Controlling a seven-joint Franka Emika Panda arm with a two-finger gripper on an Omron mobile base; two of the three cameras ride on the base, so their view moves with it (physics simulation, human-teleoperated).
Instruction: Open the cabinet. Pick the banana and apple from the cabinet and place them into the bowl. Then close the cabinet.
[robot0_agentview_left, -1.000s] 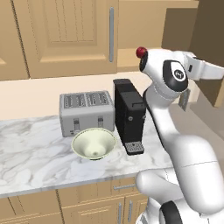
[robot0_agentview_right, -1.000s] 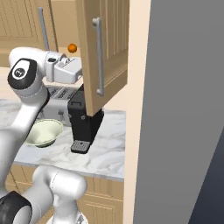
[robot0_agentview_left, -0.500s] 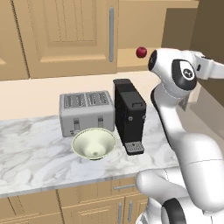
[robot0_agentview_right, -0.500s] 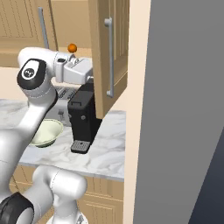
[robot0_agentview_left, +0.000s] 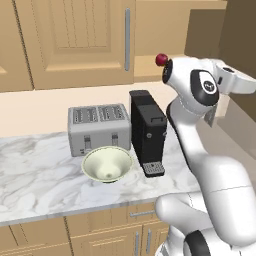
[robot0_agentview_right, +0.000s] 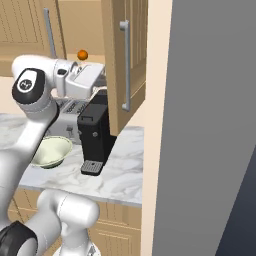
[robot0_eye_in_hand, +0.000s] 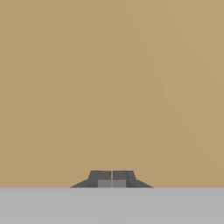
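With its gripper (robot0_eye_in_hand: 112, 179) closed and empty, the apple (robot0_agentview_left: 161, 59) sits at eleven o'clock from the arm's elbow.

a rendered domestic kitchen: marble-pattern counter (robot0_agentview_left: 35, 175) carrying a toaster (robot0_agentview_left: 98, 129), coffee machine (robot0_agentview_left: 148, 132) and bowl (robot0_agentview_left: 107, 164), light-wood wall cabinet (robot0_agentview_left: 75, 40) above, drawer fronts (robot0_agentview_left: 100, 230) below.

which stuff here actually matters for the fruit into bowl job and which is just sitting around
Part of the job:
- cabinet, right door swung open
- apple on the cabinet shelf
- bowl on the counter, nothing in it
- gripper, fingers together, facing plain wood

Just sitting around:
- toaster
- black coffee machine
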